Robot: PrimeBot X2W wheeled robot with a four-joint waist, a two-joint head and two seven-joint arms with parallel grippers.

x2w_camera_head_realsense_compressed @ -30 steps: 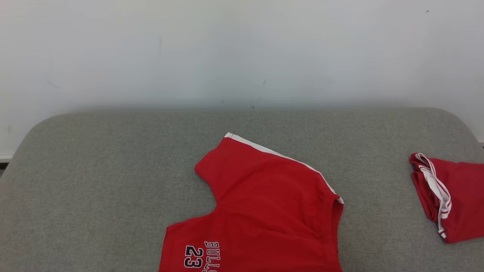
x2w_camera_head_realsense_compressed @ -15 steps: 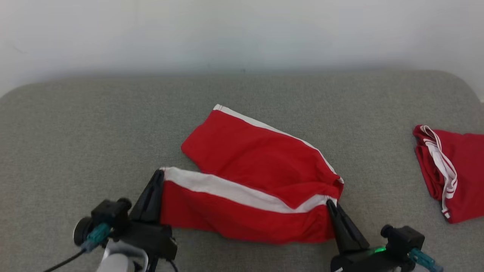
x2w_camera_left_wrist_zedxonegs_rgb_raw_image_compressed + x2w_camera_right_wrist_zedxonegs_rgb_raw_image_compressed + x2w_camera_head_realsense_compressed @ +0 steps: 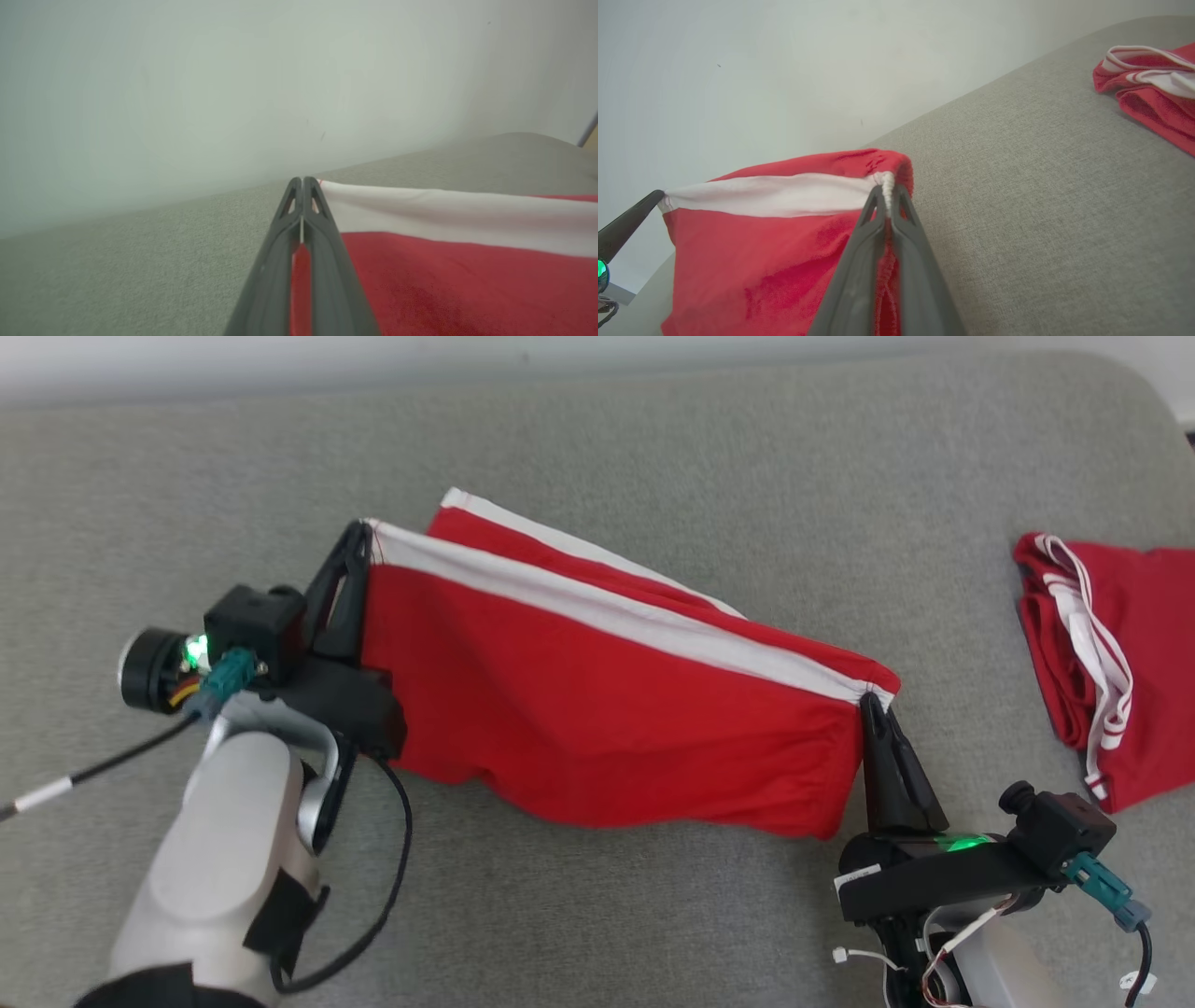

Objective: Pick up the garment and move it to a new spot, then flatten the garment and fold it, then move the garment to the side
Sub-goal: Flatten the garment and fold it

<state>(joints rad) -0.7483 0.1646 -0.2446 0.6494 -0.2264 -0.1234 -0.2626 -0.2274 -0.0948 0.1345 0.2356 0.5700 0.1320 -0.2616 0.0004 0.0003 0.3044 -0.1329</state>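
Observation:
The garment (image 3: 607,709) is red with a white band along its edge, folded over on the grey padded surface (image 3: 653,448). Its near layer is lifted and stretched between both grippers. My left gripper (image 3: 357,537) is shut on the white-banded left corner, seen close in the left wrist view as the left gripper (image 3: 302,183) pinching the garment (image 3: 467,280). At the right corner, my right gripper (image 3: 870,702) is shut on the band's end; the right wrist view shows the right gripper (image 3: 888,189) clamped on the garment (image 3: 761,242).
A second red garment with white stripes (image 3: 1111,663) lies bunched at the right edge of the surface, also visible as the striped garment (image 3: 1153,88). A pale wall (image 3: 233,84) rises behind the surface. A black cable (image 3: 93,770) trails off my left wrist.
The head camera has tilted down. Both grippers have carried the garment's white-banded edge up and away from me, over the far layer, so the fold now nearly meets the far edge.

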